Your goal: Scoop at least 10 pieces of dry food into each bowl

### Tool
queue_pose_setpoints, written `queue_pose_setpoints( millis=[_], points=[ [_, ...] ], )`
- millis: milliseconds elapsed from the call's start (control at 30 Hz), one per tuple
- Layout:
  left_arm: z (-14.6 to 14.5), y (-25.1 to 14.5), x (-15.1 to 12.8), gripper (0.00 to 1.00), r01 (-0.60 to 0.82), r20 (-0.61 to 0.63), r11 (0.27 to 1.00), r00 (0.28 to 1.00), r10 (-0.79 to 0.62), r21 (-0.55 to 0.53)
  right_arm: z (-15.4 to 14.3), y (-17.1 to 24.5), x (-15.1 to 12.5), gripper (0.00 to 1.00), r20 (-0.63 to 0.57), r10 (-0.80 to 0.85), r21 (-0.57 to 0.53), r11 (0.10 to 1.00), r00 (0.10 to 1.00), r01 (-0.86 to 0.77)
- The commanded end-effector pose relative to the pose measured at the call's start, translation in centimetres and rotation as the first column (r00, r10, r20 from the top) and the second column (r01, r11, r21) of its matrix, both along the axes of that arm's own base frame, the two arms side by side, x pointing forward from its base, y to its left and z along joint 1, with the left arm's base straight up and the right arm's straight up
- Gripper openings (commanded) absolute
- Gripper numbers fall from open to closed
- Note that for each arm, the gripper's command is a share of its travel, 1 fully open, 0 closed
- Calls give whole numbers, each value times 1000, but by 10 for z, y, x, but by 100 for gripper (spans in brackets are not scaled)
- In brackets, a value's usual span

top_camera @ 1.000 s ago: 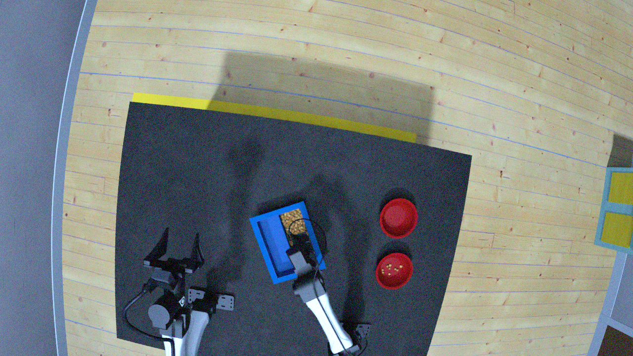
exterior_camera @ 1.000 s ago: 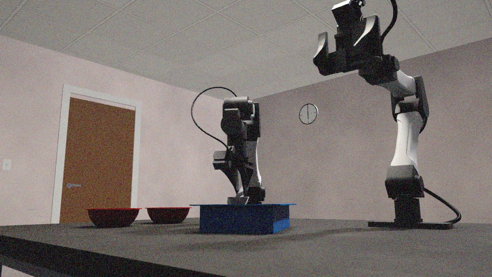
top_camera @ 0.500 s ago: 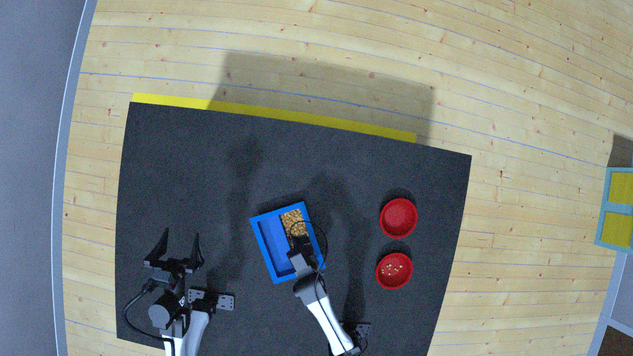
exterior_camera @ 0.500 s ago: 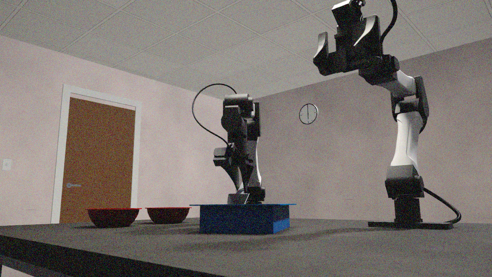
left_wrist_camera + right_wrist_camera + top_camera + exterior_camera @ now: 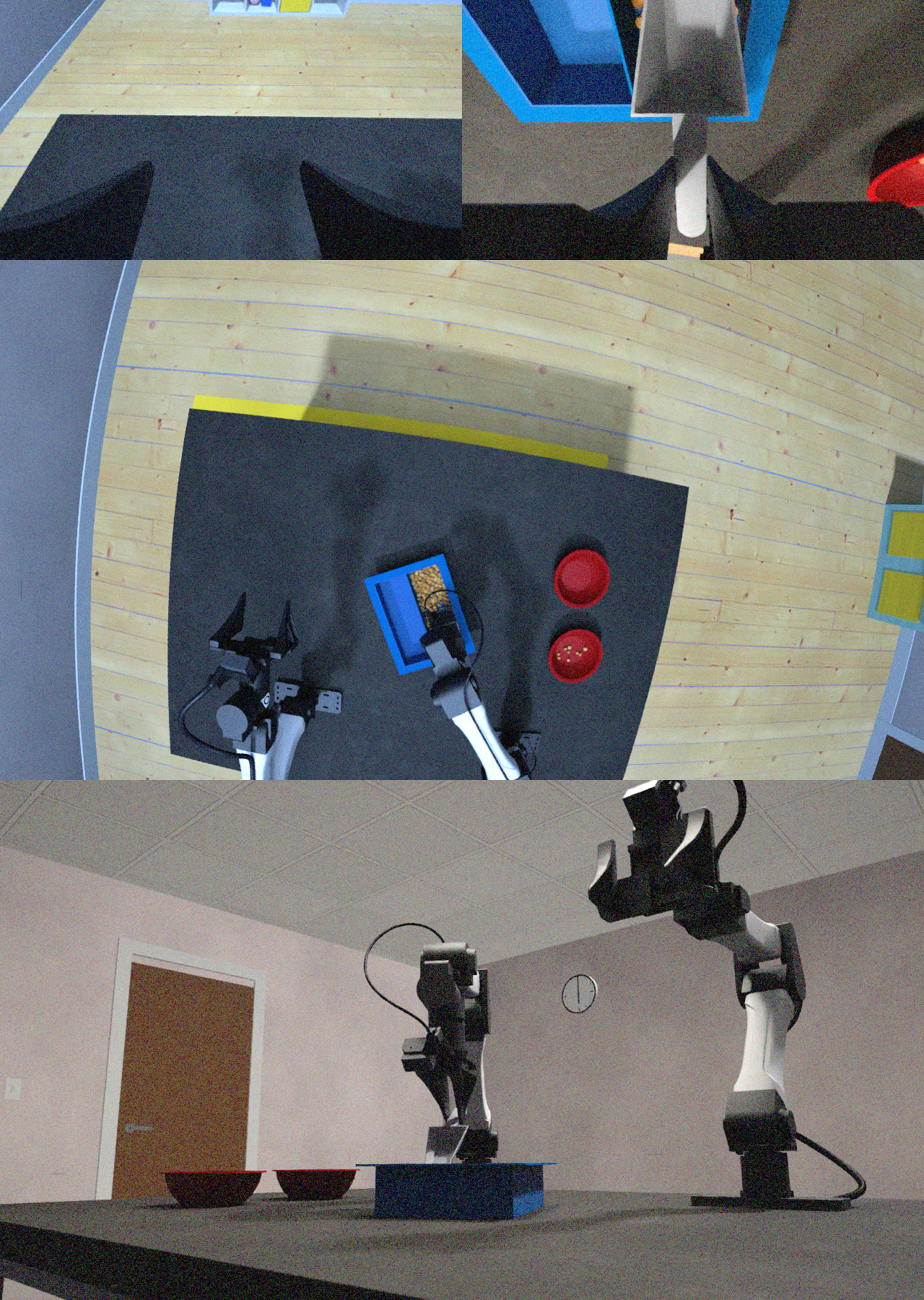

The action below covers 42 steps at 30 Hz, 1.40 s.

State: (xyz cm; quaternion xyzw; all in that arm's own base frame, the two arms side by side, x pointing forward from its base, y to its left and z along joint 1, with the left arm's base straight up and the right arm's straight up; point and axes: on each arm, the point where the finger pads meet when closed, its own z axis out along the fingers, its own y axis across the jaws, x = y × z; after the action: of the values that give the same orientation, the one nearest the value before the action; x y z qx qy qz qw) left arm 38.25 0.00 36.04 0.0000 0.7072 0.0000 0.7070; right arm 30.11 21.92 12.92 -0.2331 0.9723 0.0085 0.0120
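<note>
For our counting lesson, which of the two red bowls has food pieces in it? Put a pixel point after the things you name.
The red bowl [image 5: 575,667] nearer the arms' bases; the red bowl [image 5: 582,578] farther from them shows none.

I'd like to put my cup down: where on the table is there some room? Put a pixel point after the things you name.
Between the blue box [image 5: 382,625] [image 5: 445,1191] and the yellow-edged side; also between the box and the red bowls. It's crowded where the right claw [image 5: 454,1121] [image 5: 691,159] works over the box.

Pale plank floor [image 5: 743,389] [image 5: 253,65] surrounding the dark tabletop [image 5: 258,518] [image 5: 581,1245] [image 5: 216,137]. Brown door [image 5: 184,1070], white-framed; round clock [image 5: 579,994] on the adjoining wall [image 5: 646,1058].
</note>
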Motion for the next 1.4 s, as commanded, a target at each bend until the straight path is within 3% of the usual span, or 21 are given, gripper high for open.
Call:
queue_pose_setpoints(
  millis=[0, 100, 367, 733, 900, 1033, 1100, 1367],
  points=[
    [20, 0, -2, 100, 0, 52, 1000, 999, 0, -1, 13, 0, 0, 0, 50, -2, 26, 1000, 999, 1],
    [20, 0, -2, 100, 0, 52, 1000, 999, 0, -1, 22, -1, -1, 0, 56, -2, 30, 1000, 998, 1],
    [20, 0, -2, 100, 0, 52, 1000, 999, 0, -1, 8, -5, -16, 0, 47, 0, 24, 1000, 999, -2],
    [20, 0, -2, 100, 0, 52, 1000, 999, 0, -1, 19, -2, -13, 0, 63, 3, 36, 999, 998, -6],
    [20, 0, -2, 100, 0, 52, 1000, 999, 0, -1, -22, -5, -10, 0, -16, 6, -16, 1000, 1000, -6],
    [20, 0, -2, 100, 0, 52, 1000, 999, 0, -1, -13, -5, -10, 0, 1, 3, -5, 1000, 1000, -3],
    [20, 0, -2, 100, 0, 52, 1000, 999, 0, -1, -30, -7, -8, 0, -26, 2, -20, 1000, 1000, -2],
    [20, 0, -2, 100, 0, 52, 1000, 999, 0, -1, -10, -1, -3, 0, 32, 3, 22, 1000, 999, -3]
  ],
)
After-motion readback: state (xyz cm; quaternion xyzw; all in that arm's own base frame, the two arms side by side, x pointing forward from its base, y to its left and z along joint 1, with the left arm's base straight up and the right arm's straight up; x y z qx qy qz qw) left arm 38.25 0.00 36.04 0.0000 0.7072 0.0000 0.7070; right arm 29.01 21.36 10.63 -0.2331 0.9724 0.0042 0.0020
